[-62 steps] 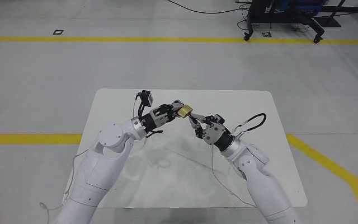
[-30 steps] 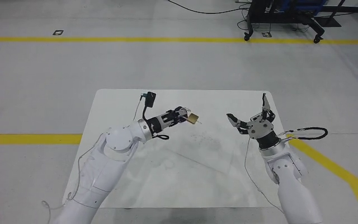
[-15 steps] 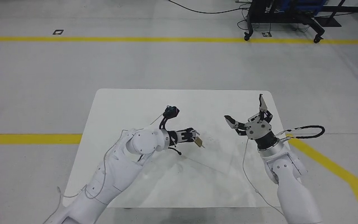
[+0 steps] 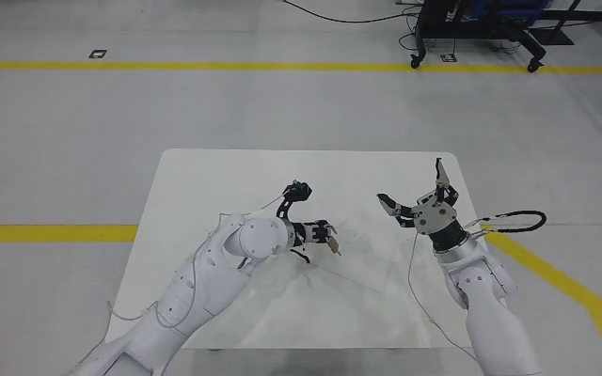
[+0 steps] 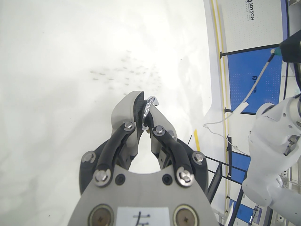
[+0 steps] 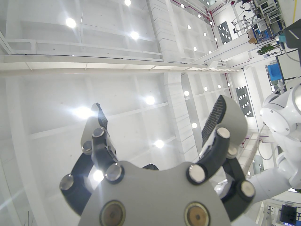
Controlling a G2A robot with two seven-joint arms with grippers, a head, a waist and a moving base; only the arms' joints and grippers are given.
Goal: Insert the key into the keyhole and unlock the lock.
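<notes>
My left gripper (image 4: 326,239) is over the middle of the white table (image 4: 188,188), shut on the brass padlock (image 4: 332,243). In the left wrist view its fingers (image 5: 127,109) pinch the lock's silver shackle (image 5: 147,107), and the lock's body is hidden beneath them. A thin silver piece juts from the lock's lower end; I cannot tell if it is the key. My right gripper (image 4: 411,184) is raised at the table's right side, open and holding nothing. In the right wrist view the right gripper (image 6: 160,111) points up at the ceiling.
The table surface (image 5: 70,48) under the left gripper shows faint grey scuff marks (image 5: 127,71). A black cable (image 4: 513,221) loops beside the right arm. A yellow floor line (image 4: 66,232) runs past both table sides.
The right gripper let go near the lock, pulled away to the right and opened, then held still. The left gripper carried the lock right and nearer, down toward the table's middle.
</notes>
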